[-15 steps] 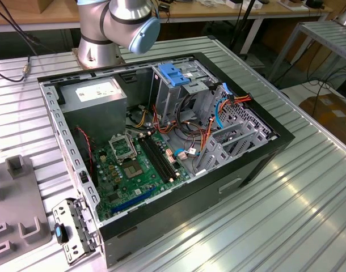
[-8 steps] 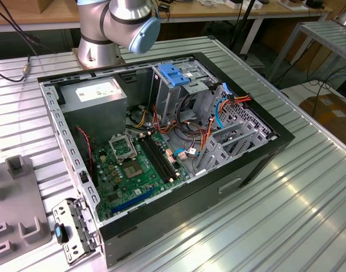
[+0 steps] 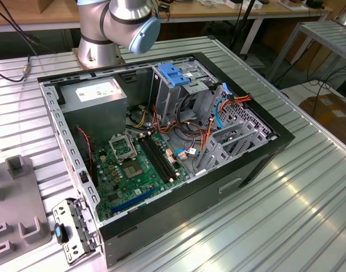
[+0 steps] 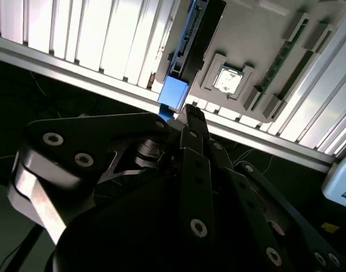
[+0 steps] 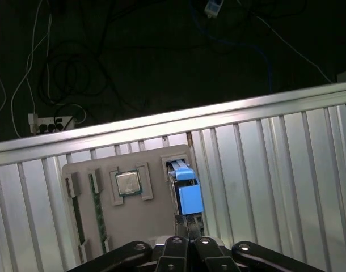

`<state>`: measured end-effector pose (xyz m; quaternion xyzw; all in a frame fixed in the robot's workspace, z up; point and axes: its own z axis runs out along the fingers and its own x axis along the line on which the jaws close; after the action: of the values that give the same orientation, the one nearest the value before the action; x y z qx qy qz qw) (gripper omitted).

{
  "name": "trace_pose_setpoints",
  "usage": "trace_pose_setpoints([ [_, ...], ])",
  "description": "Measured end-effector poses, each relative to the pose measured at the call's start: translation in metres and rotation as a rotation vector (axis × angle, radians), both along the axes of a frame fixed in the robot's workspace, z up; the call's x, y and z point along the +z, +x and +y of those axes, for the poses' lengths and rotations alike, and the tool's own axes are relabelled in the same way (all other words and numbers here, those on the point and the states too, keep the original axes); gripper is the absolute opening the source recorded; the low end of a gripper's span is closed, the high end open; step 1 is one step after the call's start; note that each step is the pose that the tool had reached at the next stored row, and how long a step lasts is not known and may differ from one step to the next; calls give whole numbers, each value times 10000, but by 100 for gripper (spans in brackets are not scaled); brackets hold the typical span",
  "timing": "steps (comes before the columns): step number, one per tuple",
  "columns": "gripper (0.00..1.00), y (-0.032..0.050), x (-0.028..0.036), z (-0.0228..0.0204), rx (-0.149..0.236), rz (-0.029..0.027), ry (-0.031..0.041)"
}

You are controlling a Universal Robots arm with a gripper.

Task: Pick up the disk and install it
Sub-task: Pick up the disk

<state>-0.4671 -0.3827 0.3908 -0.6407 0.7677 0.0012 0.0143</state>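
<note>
The disk (image 5: 189,195) is a dark drive in a bright blue carrier, standing on edge with its far end at a slot of the grey holder tray (image 5: 144,226). In the second wrist view the disk (image 4: 202,31) runs from the tray toward me and ends in a blue tab (image 4: 173,93). My gripper (image 5: 189,225) has its black fingers drawn together right at that blue end. The same gripper (image 4: 187,111) touches the tab in the second wrist view. The open computer case (image 3: 161,141) lies on the slatted table, with its grey drive cage (image 3: 181,90) at the back.
The holder tray also carries a processor chip (image 5: 127,182) and a memory stick (image 5: 96,198). The tray (image 3: 14,204) sits at the exterior view's left, beside the case. Cables and a light-blue latch plate (image 3: 176,73) crowd the cage. The table edge (image 5: 161,122) drops to a dark floor.
</note>
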Motion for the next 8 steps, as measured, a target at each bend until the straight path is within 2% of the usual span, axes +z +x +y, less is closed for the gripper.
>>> trace_pose_setpoints([
  [8,11,0,0,-1,51,0,-2],
])
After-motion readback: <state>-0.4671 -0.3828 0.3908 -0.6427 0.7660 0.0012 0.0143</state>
